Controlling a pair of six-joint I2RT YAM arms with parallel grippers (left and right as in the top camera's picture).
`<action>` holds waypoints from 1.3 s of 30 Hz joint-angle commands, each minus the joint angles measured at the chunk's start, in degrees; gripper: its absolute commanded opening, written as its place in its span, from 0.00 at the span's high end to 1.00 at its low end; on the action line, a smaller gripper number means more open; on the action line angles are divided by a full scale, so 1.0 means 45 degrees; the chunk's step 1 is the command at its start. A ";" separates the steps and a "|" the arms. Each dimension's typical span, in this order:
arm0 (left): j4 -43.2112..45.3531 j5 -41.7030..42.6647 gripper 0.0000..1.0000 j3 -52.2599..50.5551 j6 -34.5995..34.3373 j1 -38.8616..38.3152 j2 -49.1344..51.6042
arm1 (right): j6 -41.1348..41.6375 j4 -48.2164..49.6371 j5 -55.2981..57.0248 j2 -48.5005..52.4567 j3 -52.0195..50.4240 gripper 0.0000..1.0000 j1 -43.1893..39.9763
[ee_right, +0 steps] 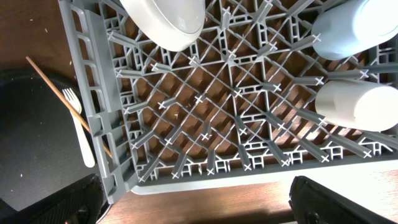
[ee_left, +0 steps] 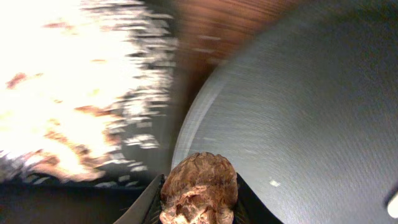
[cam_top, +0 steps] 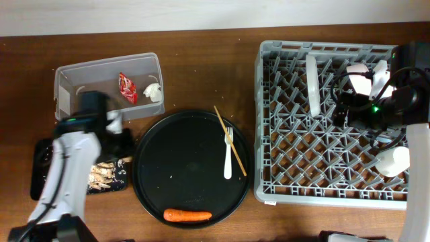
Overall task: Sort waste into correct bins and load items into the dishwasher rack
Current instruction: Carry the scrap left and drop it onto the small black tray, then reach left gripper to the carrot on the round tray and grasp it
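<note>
I see a dark wood table (cam_top: 201,81), grey matt plastic rack (cam_top: 261,121), clear smooth plastic tub (cam_top: 101,67), shiny red wrapper (cam_top: 127,88), matt black round tray (cam_top: 181,168), white plastic fork (cam_top: 228,165), bare wood chopsticks (cam_top: 237,156), and a rough wrinkled brown lump (ee_left: 199,183).

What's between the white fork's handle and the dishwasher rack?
A wooden chopstick, slanting across the fork tines toward the dishwasher rack, both on the round black tray. The overhead view shows it clearly.

Brown lump (ee_left: 199,186) held in left end effector (ee_left: 198,210); orange carrot (cam_top: 187,216), white fork (cam_top: 228,165) and chopstick (cam_top: 238,160) lie on round black tray (cam_top: 181,161); plate (cam_top: 312,85) upright in grey rack (cam_top: 322,47).
</note>
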 commanded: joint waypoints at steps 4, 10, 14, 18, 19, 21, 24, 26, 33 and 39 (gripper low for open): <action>0.0777 -0.0053 0.99 -0.0374 -0.1719 0.3191 0.0481 | -0.0097 0.0005 -0.0024 0.0073 -0.0058 0.02 -0.0083; 0.0986 -0.0068 0.89 -0.0568 -0.1719 0.3915 0.1117 | -0.0097 0.0005 -0.0024 0.0073 -0.0058 0.02 -0.0083; 0.1015 -0.0063 0.66 -0.0568 -0.1715 0.3915 0.1345 | -0.0102 0.0005 -0.0024 0.0073 -0.0058 0.02 -0.0083; 0.1020 -0.0063 0.35 -0.0568 -0.1710 0.3915 0.1345 | -0.0102 0.0005 -0.0024 0.0073 -0.0058 0.02 -0.0083; 0.1020 -0.0063 0.33 -0.0568 -0.1710 0.3915 0.1345 | -0.0102 0.0005 -0.0024 0.0073 -0.0058 0.02 -0.0083; 0.1020 -0.0058 0.32 -0.0568 -0.1705 0.3915 0.1345 | -0.0102 0.0005 -0.0024 0.0073 -0.0058 0.02 -0.0083; 0.0937 0.0510 0.32 -0.0457 -0.1399 0.3886 0.1326 | -0.0097 0.0010 -0.0024 0.0073 -0.0058 0.02 -0.0083; 0.0845 0.1928 0.32 -0.0248 -0.0767 0.3784 0.1224 | -0.0102 0.0039 -0.0024 0.0078 -0.0058 0.02 -0.0083; 0.0097 0.3735 0.32 -0.0112 0.1438 0.0889 0.0418 | -0.0097 0.0068 -0.0024 0.0209 -0.0058 0.02 -0.0083; 0.0296 0.3089 0.23 -0.0112 0.5085 -0.3954 0.0413 | -0.0102 0.0053 -0.0024 0.0287 -0.0063 0.01 -0.0083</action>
